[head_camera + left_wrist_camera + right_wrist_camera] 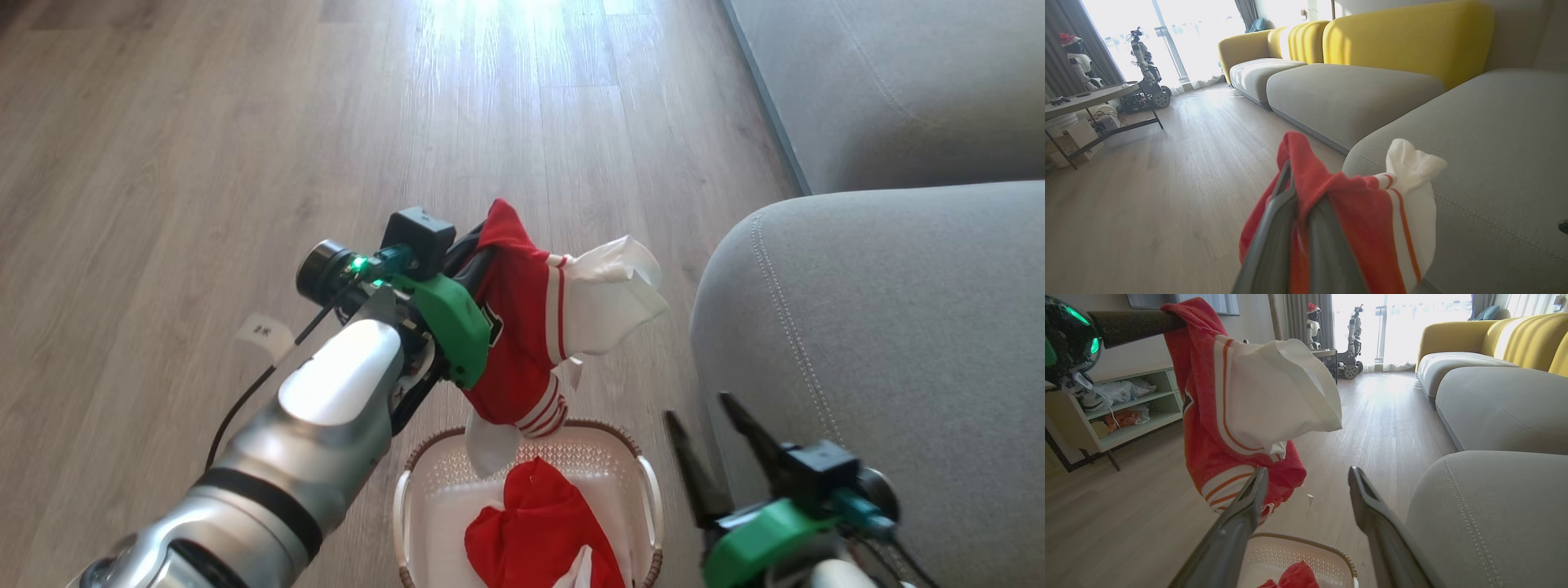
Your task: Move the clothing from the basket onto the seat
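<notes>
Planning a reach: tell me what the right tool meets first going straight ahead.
Likely bare floor: the right tool points through the gap between the hanging garment and the seat; depth unclear.

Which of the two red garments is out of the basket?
The white-sleeved garment: it hangs from the shut left gripper, above the basket. The other garment lies crumpled inside it.

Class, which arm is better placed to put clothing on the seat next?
Left: the left gripper is shut on a red garment, lifted above the basket beside the seat. The right gripper is open, empty.
</notes>
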Tool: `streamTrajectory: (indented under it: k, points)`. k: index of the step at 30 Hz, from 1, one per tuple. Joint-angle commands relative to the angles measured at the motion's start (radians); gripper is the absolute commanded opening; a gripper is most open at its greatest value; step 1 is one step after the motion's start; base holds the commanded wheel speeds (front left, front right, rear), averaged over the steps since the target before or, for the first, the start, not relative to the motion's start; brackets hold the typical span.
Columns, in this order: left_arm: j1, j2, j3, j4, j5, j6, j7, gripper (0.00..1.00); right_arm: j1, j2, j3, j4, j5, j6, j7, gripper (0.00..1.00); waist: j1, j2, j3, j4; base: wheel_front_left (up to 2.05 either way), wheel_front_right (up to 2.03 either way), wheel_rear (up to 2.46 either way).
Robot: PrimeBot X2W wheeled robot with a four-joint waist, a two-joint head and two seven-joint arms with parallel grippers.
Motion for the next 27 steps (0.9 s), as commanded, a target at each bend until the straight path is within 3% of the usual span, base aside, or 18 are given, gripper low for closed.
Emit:
streamTrajectory:
  k: [1,12,20,27]
  points:
    - [-0.087,0.017,0.020,-0.035,-0.008,0.006,0.003,0.00,-0.072,-0.003,0.042,-0.021,0.003,0.000,-0.005,1.00,0.0001,0.0000,-0.002,0.004,0.00,0.00,0.00]
    - [-0.099,0.016,-0.044,-0.131,-0.052,0.037,0.054,0.00,-0.219,-0.003,0.268,0.078,0.062,0.000,-0.005,1.00,0.0001,0.0000,-0.012,0.022,0.00,0.00,0.00]
    - [-0.106,0.016,-0.083,-0.177,-0.075,0.055,0.068,0.00,-0.311,-0.003,0.255,0.143,0.039,0.000,-0.005,1.00,0.0001,0.0000,-0.007,0.036,0.00,0.00,0.00]
    - [-0.113,0.016,-0.115,-0.212,-0.096,0.066,0.070,0.00,-0.387,-0.003,0.300,0.286,0.031,0.000,-0.005,1.00,0.0001,0.0000,-0.004,0.048,0.00,0.00,0.00]
